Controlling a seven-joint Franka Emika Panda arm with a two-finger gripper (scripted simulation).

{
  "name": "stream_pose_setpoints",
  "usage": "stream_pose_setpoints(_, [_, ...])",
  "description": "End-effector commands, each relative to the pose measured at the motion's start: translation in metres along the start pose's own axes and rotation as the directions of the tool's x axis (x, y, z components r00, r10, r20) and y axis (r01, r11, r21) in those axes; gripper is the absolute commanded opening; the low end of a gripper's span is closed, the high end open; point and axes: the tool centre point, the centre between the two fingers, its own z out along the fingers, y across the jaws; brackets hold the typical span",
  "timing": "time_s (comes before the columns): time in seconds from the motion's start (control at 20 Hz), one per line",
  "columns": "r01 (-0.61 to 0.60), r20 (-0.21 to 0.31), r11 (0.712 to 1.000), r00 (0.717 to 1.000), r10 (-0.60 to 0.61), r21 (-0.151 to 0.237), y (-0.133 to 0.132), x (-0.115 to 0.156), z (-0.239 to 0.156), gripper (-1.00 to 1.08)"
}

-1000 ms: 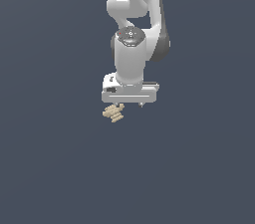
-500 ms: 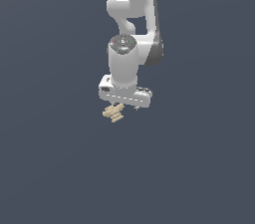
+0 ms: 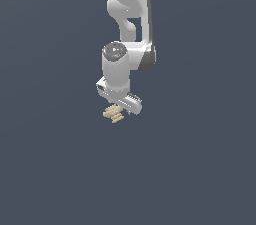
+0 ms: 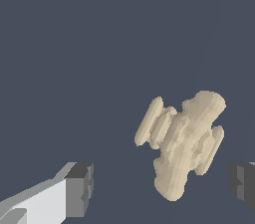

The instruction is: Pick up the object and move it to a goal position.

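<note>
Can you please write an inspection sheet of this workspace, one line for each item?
Surface: plain dark grey-blue floor, no marks seen.
Job's things: tan object lies on the floor, not gripped; no goal marker seen.
Clutter: nothing seen.
Gripper: gripper open, just above the object; in the wrist view the object lies between the fingers, nearer one of them, touching neither.
Cables: nothing seen.
Surroundings: only the white arm; nothing else seen.
</note>
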Motion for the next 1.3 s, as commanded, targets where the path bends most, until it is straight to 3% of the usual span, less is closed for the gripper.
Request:
stream_pose_setpoints(0.0, [-0.089,0.001,0.996,0.996,0.089,-0.001,0.009,-0.001,0.007,1.00])
stream_pose_setpoints(0.6, [-0.381,-0.003,0.924,0.925,0.381,-0.007,0.039,-0.004,0.031,1.00])
stream_pose_setpoints(0.9, [-0.431,-0.005,0.902,0.902,0.431,-0.008,0.045,-0.004,0.035,1.00])
stream_pose_setpoints(1.25, [-0.430,-0.005,0.903,0.903,0.430,-0.008,0.045,-0.004,0.040,1.00])
